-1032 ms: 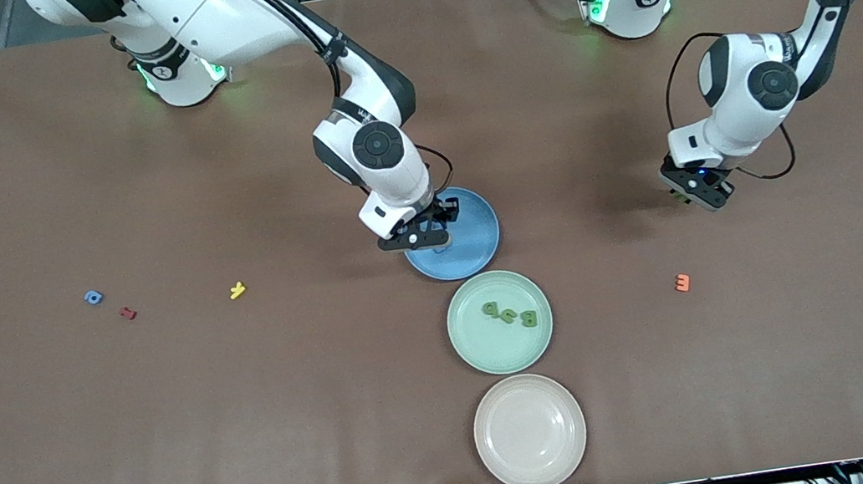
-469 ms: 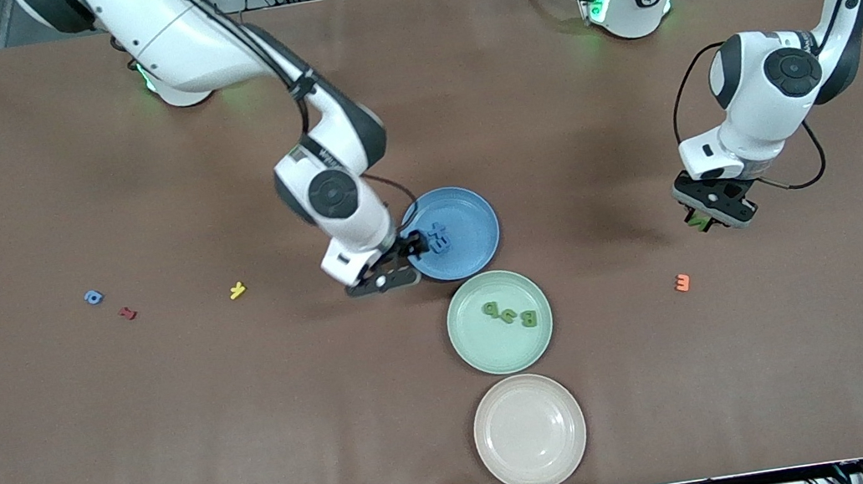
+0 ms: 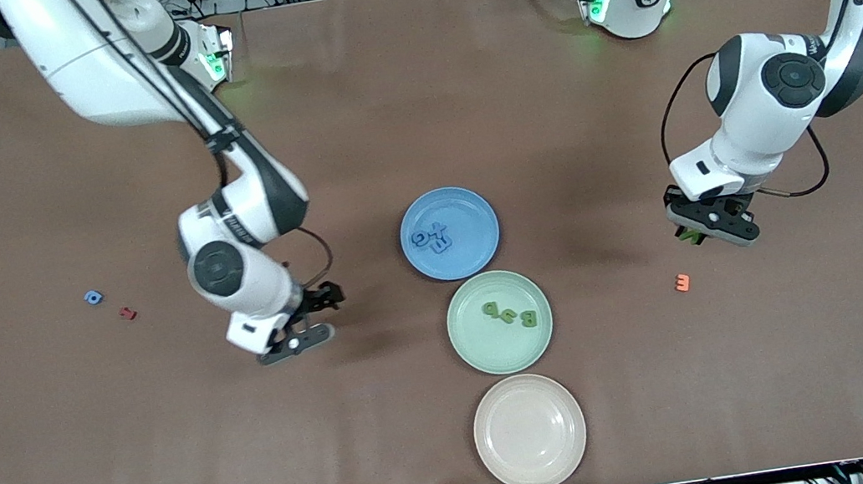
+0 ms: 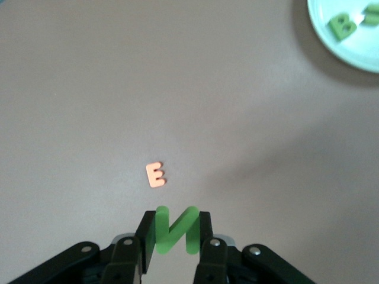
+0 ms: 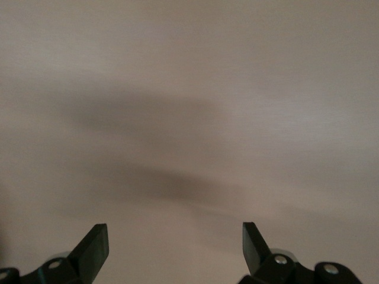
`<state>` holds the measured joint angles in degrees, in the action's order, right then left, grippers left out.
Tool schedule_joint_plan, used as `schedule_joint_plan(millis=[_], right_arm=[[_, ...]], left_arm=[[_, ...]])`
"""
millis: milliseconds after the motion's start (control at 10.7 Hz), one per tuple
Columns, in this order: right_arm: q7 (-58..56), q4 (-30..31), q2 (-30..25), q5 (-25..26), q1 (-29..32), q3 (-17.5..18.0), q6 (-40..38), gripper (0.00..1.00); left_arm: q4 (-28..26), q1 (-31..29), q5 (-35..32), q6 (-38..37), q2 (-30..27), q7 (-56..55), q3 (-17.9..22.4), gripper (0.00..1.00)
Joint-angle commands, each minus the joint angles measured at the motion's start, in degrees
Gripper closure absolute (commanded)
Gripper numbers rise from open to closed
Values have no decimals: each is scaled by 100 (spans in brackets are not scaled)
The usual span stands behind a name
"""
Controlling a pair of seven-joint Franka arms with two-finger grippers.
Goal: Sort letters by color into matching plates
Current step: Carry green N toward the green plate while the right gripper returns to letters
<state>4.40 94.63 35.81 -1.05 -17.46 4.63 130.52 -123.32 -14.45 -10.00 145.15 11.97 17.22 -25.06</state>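
The blue plate (image 3: 470, 215) holds blue letters (image 3: 432, 238). The mint green plate (image 3: 471, 346) holds green letters (image 3: 509, 314) and shows in the left wrist view (image 4: 355, 56). The pinkish-beige plate (image 3: 530, 431) is bare. My left gripper (image 3: 699, 235) is shut on a green N (image 4: 176, 229) above the table near the orange E (image 3: 682, 283), which also shows in the left wrist view (image 4: 156, 175). My right gripper (image 3: 318, 317) is open and empty over bare table toward the right arm's end; the right wrist view (image 5: 174, 242) shows only tabletop. No yellow letter shows.
A small blue letter (image 3: 93, 297) and a red letter (image 3: 127, 313) lie on the table toward the right arm's end. The three plates stand in a row down the middle, the beige one nearest the front camera.
My right gripper has left the blue plate and swung toward the right arm's end, leaving a blue letter in the plate. My left gripper with the green N has risen and moved sideways.
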Motion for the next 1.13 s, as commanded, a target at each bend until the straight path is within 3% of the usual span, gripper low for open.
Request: schedule_joint_plan(millis=[0,375,563,844,1032], right_arm=[[-1445,827,-793,9,847,90,-105,0],[-3554,1417,-1234,9,1867,82,-149,0],[-4294,1610,-1348,17,2298,82,-185,0],[-5087,1926,-1541,44,2852,82,-159,0],[-5142,2164,-1725,349,3107,82,-132,0]], left_arm=[[668,126,156,-251,428,-822,-227,100],[1458,758,87,-548,999,-2062,-201,100],[1740,873,77,-593,1254,-2179,-192,100],[2136,1171,-28,-751,1571,-2257,-175,100],[2303,1479,-116,-865,1729,-2564,-87,100]])
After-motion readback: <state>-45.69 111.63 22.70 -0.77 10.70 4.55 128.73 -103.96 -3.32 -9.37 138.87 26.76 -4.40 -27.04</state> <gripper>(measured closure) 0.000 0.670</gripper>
